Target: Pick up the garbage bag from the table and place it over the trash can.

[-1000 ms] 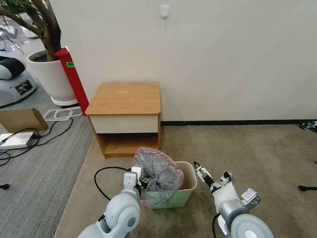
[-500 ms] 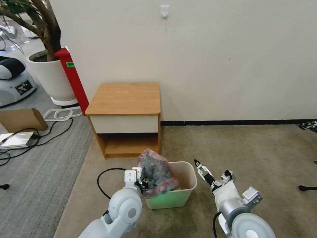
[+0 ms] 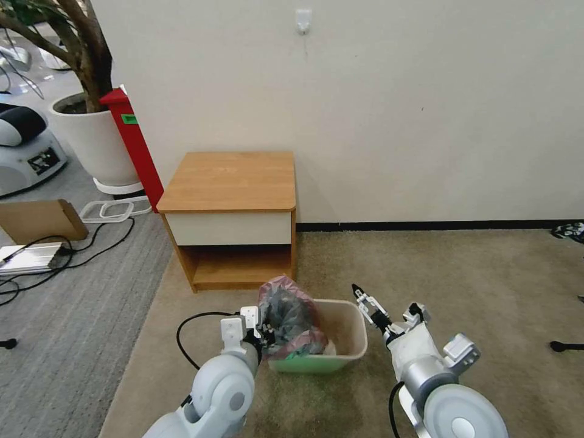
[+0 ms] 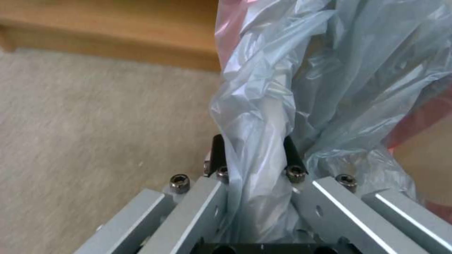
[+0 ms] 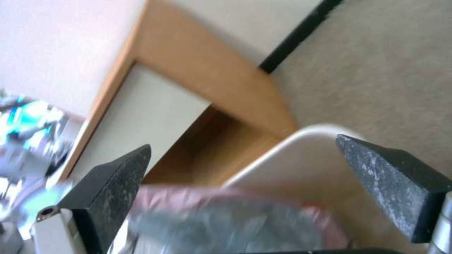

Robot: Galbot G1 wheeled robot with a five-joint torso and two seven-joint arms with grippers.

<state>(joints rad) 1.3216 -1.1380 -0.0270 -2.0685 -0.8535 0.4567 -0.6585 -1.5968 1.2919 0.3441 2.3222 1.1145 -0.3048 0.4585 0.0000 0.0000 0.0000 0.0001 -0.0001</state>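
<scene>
From the head camera, the crinkly translucent grey garbage bag with a pink-red rim band (image 3: 288,317) sits bunched over the left end of the small cream-beige plastic trash can (image 3: 347,344), in front of the light-brown wooden nightstand table (image 3: 233,181). The left gripper (image 3: 263,330) is at the bag; the right gripper (image 3: 364,300) hovers by the can's right rim.

In the left wrist view, the left gripper (image 4: 252,153) pinches a fold of bag (image 4: 301,81).

In the right wrist view, the right gripper (image 5: 245,190) is spread wide above the bag (image 5: 226,222) and can (image 5: 301,158).
</scene>
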